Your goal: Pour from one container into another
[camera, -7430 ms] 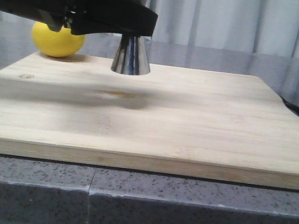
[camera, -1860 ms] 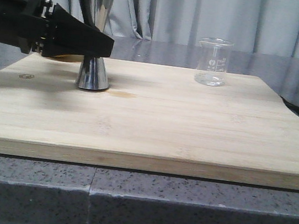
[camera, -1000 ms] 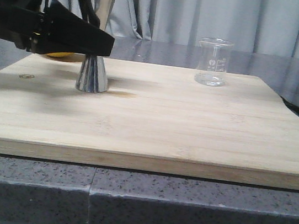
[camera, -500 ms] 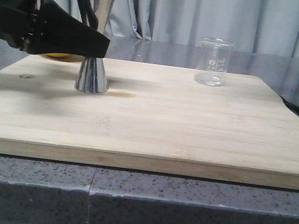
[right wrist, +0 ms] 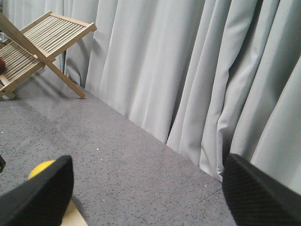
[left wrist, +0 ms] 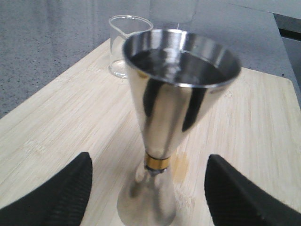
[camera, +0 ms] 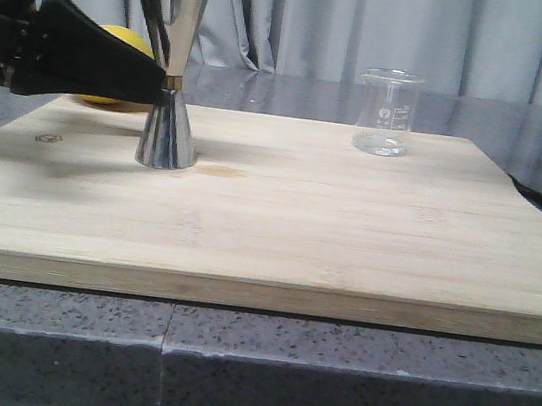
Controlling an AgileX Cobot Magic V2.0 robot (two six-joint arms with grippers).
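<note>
Two containers stand upright and well apart on the wooden board (camera: 349,224) that lies on the dark speckled surface (camera: 328,373). Toward the board's left side is the steel jigger (camera: 173,68), hourglass-shaped, with a thin brass band at its narrow waist; toward the right rear is the clear glass beaker (camera: 386,112), its pouring lip and faint white marks visible. In the left wrist view the jigger (left wrist: 171,122) fills the middle of the frame, its upper cup showing a dark reflective interior, and the beaker (left wrist: 123,44) sits beyond it on the same board (left wrist: 56,117). The left end effector (left wrist: 148,188) is spread wide, one black finger on each side of the jigger's lower cone with clear gaps, touching nothing. From the front, the left end effector (camera: 138,73) reaches in from the left edge, its tip at the height of the brass band. A yellow round fruit (camera: 121,46) shows partly behind that arm, off the board's far left corner. The right end effector (right wrist: 146,193) is released too, its black fingers wide apart and empty, aimed at grey curtains (right wrist: 188,70) and a folding wooden rack (right wrist: 42,42).
</note>
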